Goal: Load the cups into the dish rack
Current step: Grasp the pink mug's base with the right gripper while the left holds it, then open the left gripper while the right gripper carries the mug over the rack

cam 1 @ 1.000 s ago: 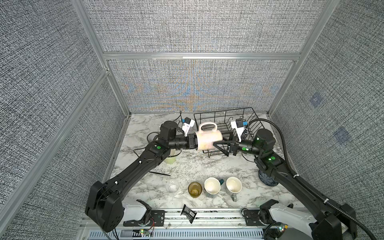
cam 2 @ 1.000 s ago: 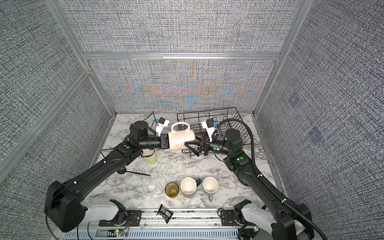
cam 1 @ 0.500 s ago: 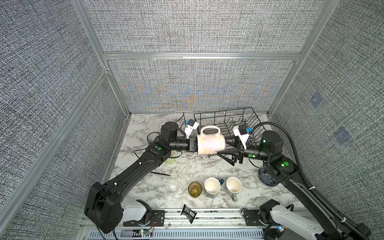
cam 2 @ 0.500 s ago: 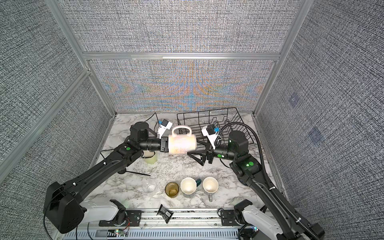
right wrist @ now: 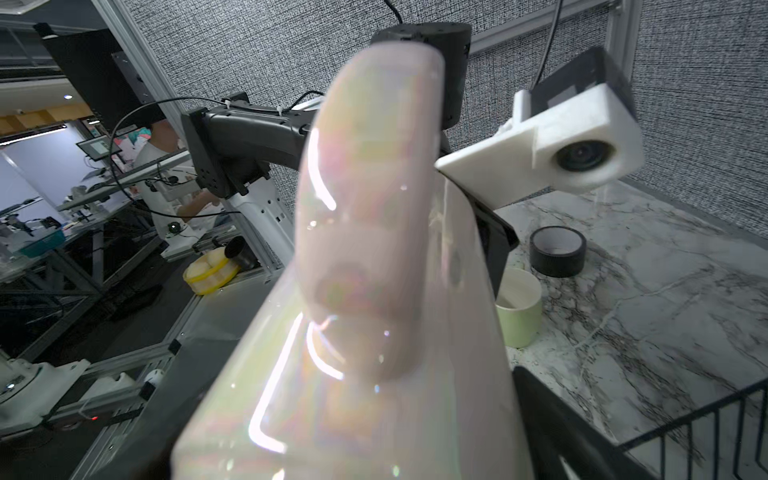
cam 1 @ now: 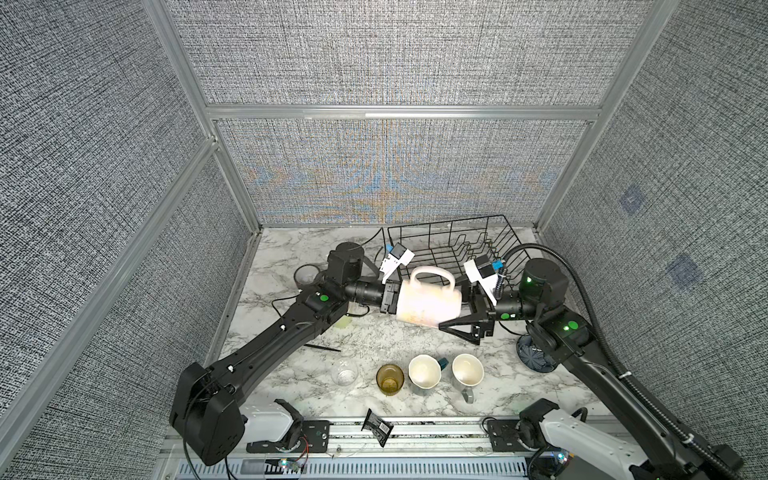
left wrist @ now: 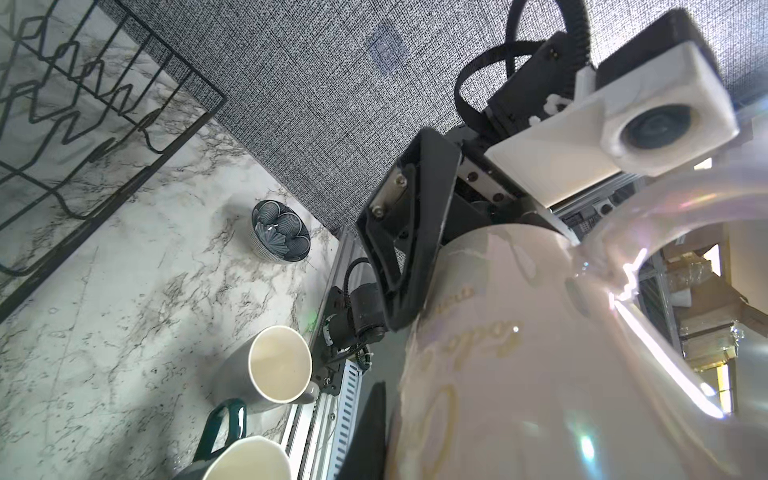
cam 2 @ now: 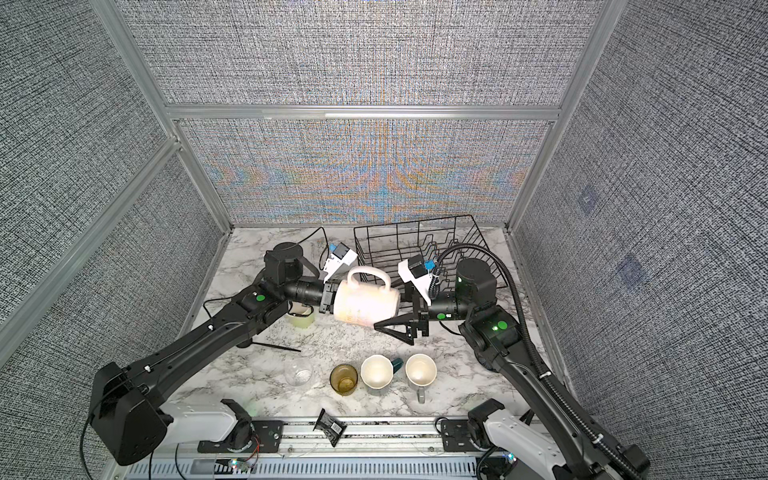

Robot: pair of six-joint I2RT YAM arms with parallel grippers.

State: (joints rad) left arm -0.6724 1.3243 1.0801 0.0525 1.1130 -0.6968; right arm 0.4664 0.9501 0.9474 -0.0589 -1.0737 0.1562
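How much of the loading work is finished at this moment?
Done: nothing; the rack is empty. In hand: the left fingers hold the pink mug sideways in the air, and the open right fingers flank its free end. Left: this mug, plus green mug, clear glass, amber glass, teal mug and grey mug on the table.

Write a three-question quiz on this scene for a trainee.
1. True or false: the dish rack already holds a cup.
2. Which gripper is shut on the tall pink mug?
3. How many cups stand on the table?
Key: 1 false; 2 the left gripper; 3 five: light green mug, small clear glass, amber glass tumbler, teal mug, grey mug.
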